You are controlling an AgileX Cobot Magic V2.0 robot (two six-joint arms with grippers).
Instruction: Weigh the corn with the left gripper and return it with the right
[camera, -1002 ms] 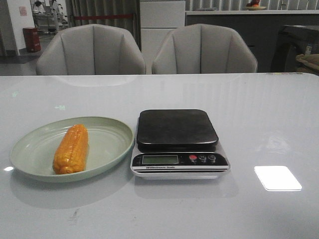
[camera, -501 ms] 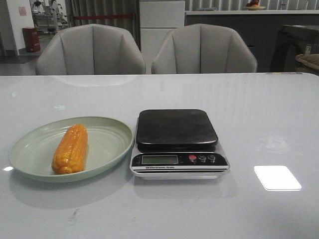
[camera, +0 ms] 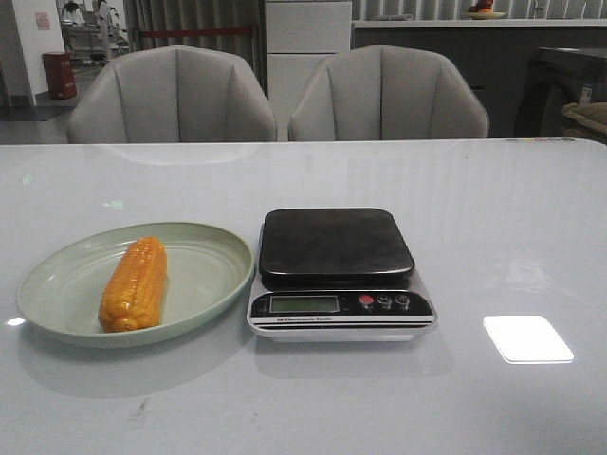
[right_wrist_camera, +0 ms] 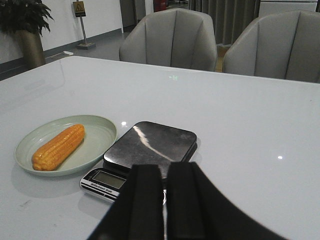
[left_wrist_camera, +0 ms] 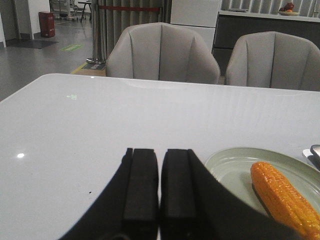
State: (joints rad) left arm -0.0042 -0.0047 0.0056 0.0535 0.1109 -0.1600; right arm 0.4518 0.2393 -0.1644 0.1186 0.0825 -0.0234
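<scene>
Front view: corn [camera: 135,284] lies lengthwise in pale green plate [camera: 57,275] on white bench [camera: 493,227], left of scale [camera: 337,270]. Plate rim just beside scale. Scale platform dark, bare; display and three buttons along near edge. Two grey chairs [camera: 384,95] behind bench. No arms seen.

Left wrist view: left tool [left_wrist_camera: 160,192] above bench, fingers [left_wrist_camera: 141,185] narrow, almost touching, holding nothing. Corn in plate just beside tool.

Right wrist view: right tool [right_wrist_camera: 164,197] narrow, holding nothing, hovering near scale's display edge. Corn in plate left of scale.
</scene>
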